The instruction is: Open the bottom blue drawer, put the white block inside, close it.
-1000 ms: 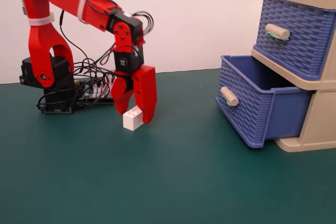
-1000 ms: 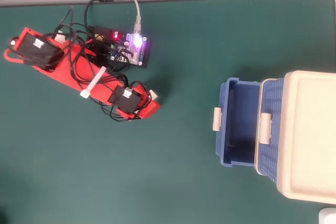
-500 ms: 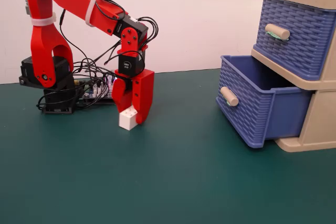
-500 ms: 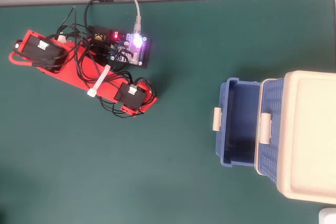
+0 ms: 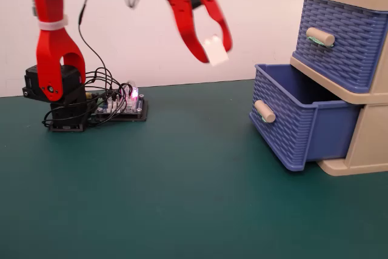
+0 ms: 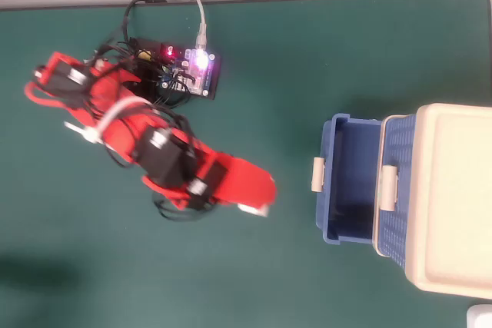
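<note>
The bottom blue drawer [image 5: 291,119] stands pulled open out of the beige frame [image 5: 364,150], its inside empty; it also shows in the overhead view [image 6: 346,182]. The upper blue drawer [image 5: 342,40] is shut. My red gripper [image 5: 213,50] hangs high above the table, left of the drawers, shut on the white block [image 5: 215,50]. In the overhead view the gripper [image 6: 257,203] is left of the open drawer, and a bit of the white block [image 6: 252,209] peeks out under the red jaw.
The arm's base [image 5: 57,98] and a lit circuit board [image 5: 124,106] with wires sit at the back left of the green mat [image 5: 182,198]. A white wall stands behind. The board also shows in the overhead view [image 6: 196,71].
</note>
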Robot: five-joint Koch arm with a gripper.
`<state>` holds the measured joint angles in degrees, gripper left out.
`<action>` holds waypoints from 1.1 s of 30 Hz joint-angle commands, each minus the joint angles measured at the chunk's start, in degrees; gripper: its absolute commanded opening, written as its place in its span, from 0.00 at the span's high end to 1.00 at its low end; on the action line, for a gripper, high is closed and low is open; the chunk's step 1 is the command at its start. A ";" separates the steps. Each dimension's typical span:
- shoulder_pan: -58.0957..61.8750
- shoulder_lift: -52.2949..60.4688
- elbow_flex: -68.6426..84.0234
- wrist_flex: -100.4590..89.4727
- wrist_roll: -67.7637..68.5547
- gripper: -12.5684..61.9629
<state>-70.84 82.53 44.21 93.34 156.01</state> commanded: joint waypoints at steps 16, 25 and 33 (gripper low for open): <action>-11.43 -26.81 -38.23 -2.99 -0.70 0.93; -13.01 -27.69 -38.67 -5.80 10.55 0.37; -12.83 -19.07 -38.06 3.96 6.15 0.38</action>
<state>-82.97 57.83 8.09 92.90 164.62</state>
